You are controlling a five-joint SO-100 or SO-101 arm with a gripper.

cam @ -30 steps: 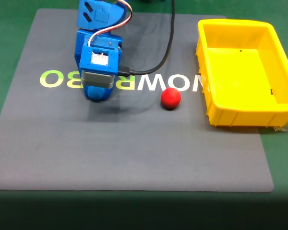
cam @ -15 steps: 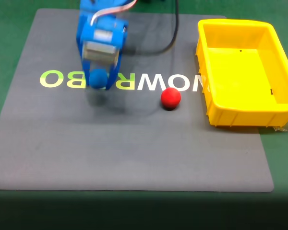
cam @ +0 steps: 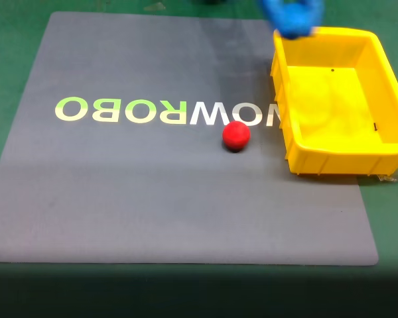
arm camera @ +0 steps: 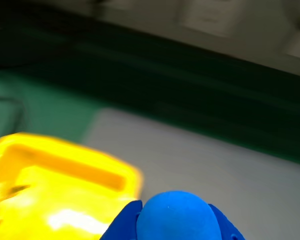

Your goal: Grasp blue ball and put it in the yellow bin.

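In the wrist view the blue ball sits between my blue fingers, so my gripper is shut on it, with a corner of the yellow bin just beside and below. In the fixed view my gripper is a blurred blue shape at the top edge, above the far left corner of the yellow bin. The ball itself cannot be made out in that blur. The bin holds nothing.
A red ball lies on the grey mat near the printed letters, left of the bin. Green table surrounds the mat. A dark wall runs behind the mat in the wrist view.
My gripper closed on the blue ball at the mat's left, lifted it and swung right and back to the bin's far left corner. The red ball and bin stayed put.
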